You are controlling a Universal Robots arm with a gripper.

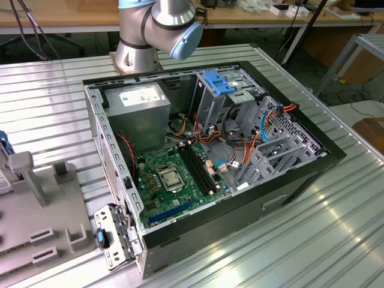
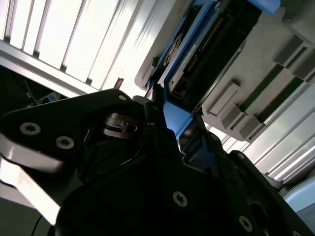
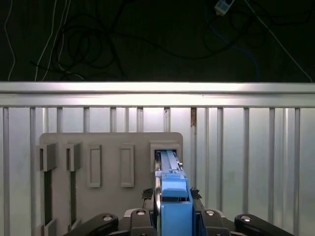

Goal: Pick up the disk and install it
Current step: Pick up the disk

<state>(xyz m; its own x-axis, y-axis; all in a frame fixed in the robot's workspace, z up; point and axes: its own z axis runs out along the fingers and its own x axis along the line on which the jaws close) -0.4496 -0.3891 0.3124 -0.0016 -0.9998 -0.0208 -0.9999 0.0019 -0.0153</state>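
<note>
- My gripper [image 3: 171,193] is clenched on the disk's [image 3: 169,164] blue bracket.
- The disk stands in the slot at the grey holder's [image 3: 108,142] edge, not lifted.
- Installing into the computer case [image 1: 240,222] remains.

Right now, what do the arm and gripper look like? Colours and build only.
The arm has silvery-grey metal joint housings with light blue round end caps and stands on a round grey metal base. The gripper, in both wrist views, has a matte black body of angular plates dotted with silver screw heads. I see no markings or loose cables on either.
</note>
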